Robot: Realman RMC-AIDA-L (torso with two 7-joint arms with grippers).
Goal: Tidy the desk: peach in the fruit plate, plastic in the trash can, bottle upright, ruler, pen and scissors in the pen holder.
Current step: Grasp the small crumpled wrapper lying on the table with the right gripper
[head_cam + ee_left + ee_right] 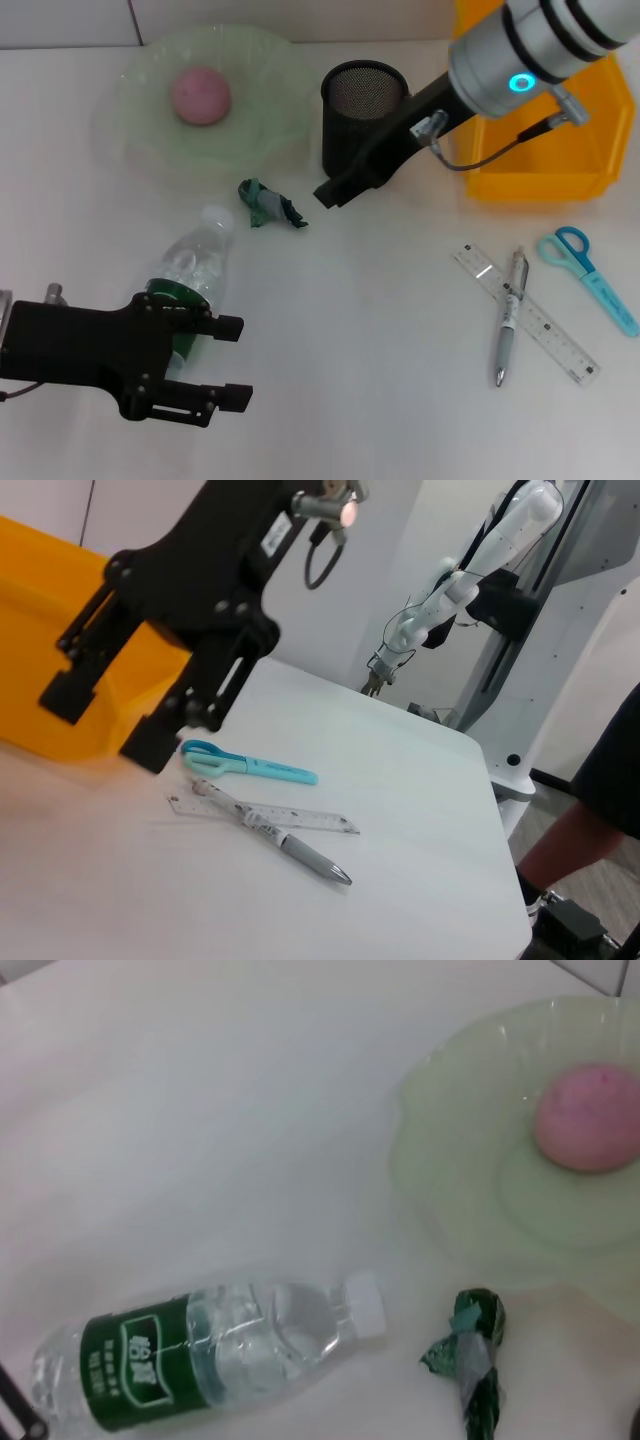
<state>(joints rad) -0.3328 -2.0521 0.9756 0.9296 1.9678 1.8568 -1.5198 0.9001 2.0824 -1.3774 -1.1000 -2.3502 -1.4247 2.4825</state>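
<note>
The fruit plate [262,112] looks like translucent pale-green glass or plastic with a glossy, scalloped rim. The peach [201,96] has a matt pink skin. The water bottle [210,1352] is clear, crinkled plastic with a glossy green label and white cap. The plastic wrapper [268,205] is crumpled, shiny green film. The pen holder [362,112] is black metal mesh, and the bin [545,160] smooth orange plastic.
</note>
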